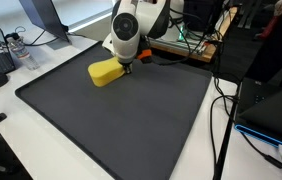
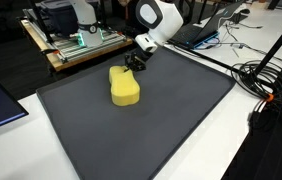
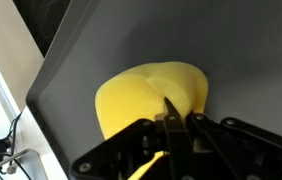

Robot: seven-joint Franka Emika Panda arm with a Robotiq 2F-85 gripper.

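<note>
A yellow, rounded soft object like a sponge [image 1: 105, 72] lies on a dark grey mat [image 1: 121, 120] near its far edge; it also shows in an exterior view [image 2: 124, 88] and in the wrist view [image 3: 141, 95]. My gripper [image 1: 127, 66] hangs just above the mat at the yellow object's edge, seen in an exterior view [image 2: 134, 65] too. In the wrist view the two black fingers [image 3: 170, 112] are nearly closed, most likely on an edge of the object, their tip over the object's near side.
The mat lies on a white table [image 1: 21, 165]. A wooden bench with electronics [image 2: 76, 45] stands behind the mat. Cables [image 2: 266, 85] and a laptop [image 2: 206, 25] lie along one side, monitors and cables [image 1: 21, 40] along another.
</note>
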